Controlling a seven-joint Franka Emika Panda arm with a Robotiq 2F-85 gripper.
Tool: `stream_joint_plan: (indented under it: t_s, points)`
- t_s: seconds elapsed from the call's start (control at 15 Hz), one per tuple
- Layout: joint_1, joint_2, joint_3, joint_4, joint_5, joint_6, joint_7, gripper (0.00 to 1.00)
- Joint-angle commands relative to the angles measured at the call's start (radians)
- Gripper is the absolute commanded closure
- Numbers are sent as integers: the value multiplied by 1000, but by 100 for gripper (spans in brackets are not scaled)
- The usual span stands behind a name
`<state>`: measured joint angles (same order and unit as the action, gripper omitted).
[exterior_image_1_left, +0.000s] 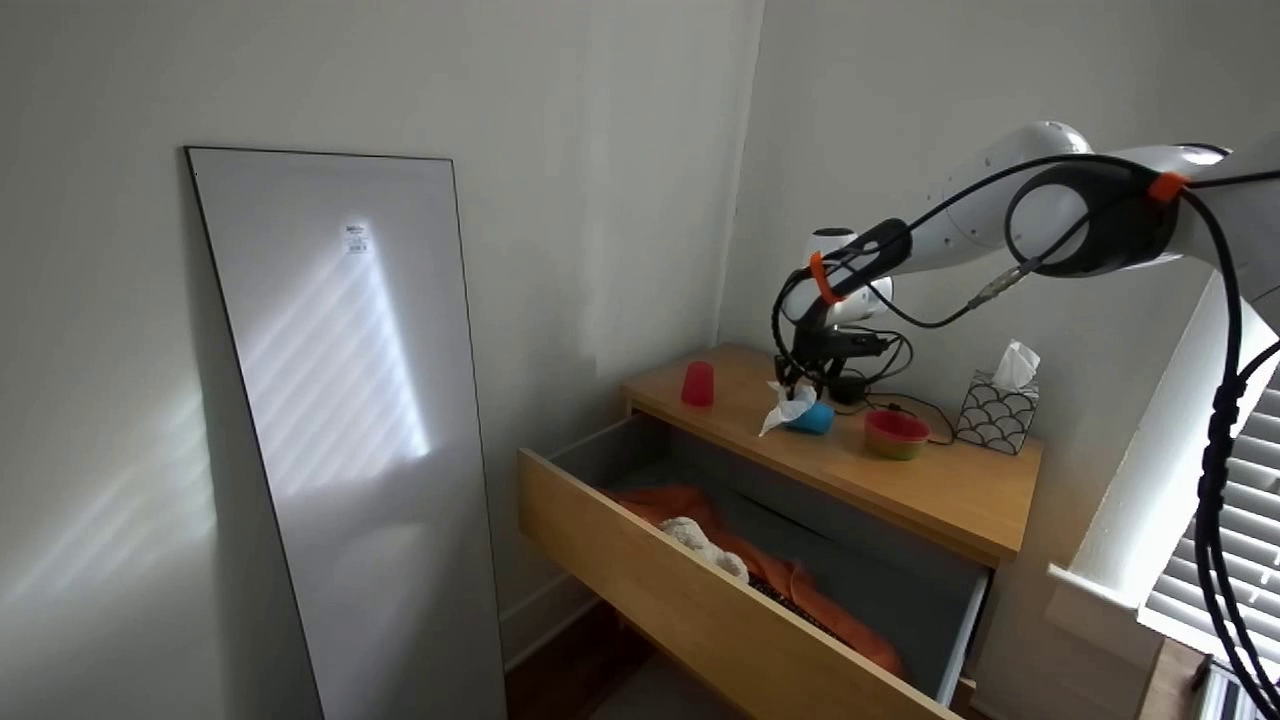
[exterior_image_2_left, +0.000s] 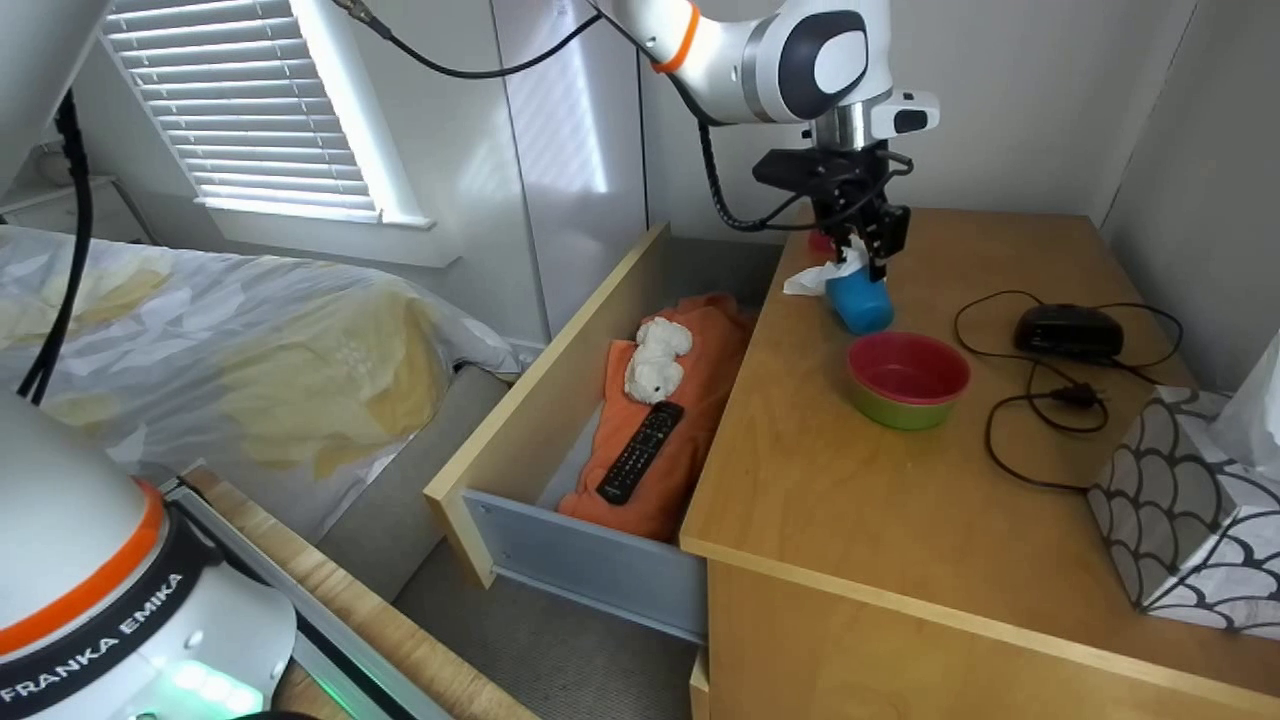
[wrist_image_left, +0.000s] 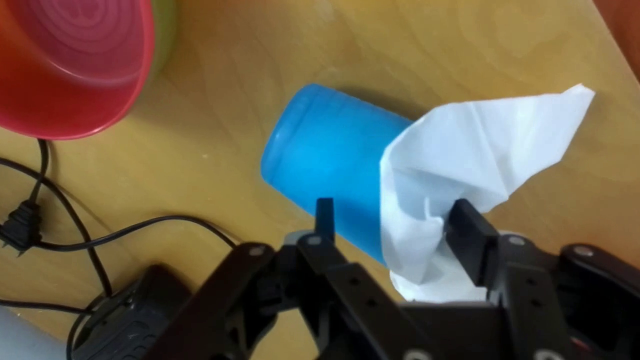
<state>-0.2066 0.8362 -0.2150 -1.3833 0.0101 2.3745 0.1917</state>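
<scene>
A blue cup (wrist_image_left: 330, 155) lies on its side on the wooden dresser top, with a crumpled white tissue (wrist_image_left: 470, 145) at its mouth end. Right above them is my gripper (wrist_image_left: 392, 205), jaws apart and pointing down. In the wrist view its left finger overlaps the cup's lower side and its right finger overlaps the tissue; whether either touches is unclear. Nothing appears clamped between them. Both exterior views show the gripper (exterior_image_2_left: 860, 264) low over the cup (exterior_image_2_left: 862, 304), the tissue (exterior_image_2_left: 812, 279) spreading toward the dresser's front edge.
A red bowl with green outside (exterior_image_2_left: 900, 414) stands near the cup. A red cup (exterior_image_1_left: 698, 384), a black device (exterior_image_2_left: 1068, 332) with cables, and a tissue box (exterior_image_1_left: 995, 418) share the top. The open drawer (exterior_image_2_left: 600, 565) holds orange cloth (exterior_image_2_left: 690, 455), a white plush (exterior_image_2_left: 655, 375) and a remote (exterior_image_2_left: 640, 452).
</scene>
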Motion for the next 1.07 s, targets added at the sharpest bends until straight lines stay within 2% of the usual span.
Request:
stream_joint_plan:
  t_s: [0.0,0.2,0.33,0.6,0.67,1.0]
  points:
    - [8,52,-15,76,-17,-52,37,40]
    - [5,64,-12,103,-11,-67,40,33]
    - [9,73,-17,116,-16,-70,53,37]
    - [11,93,-33,136,-26,-87,73,51]
    - [11,98,-34,141,-27,-93,76,51]
    - [12,113,-44,154,-34,-100,92,98]
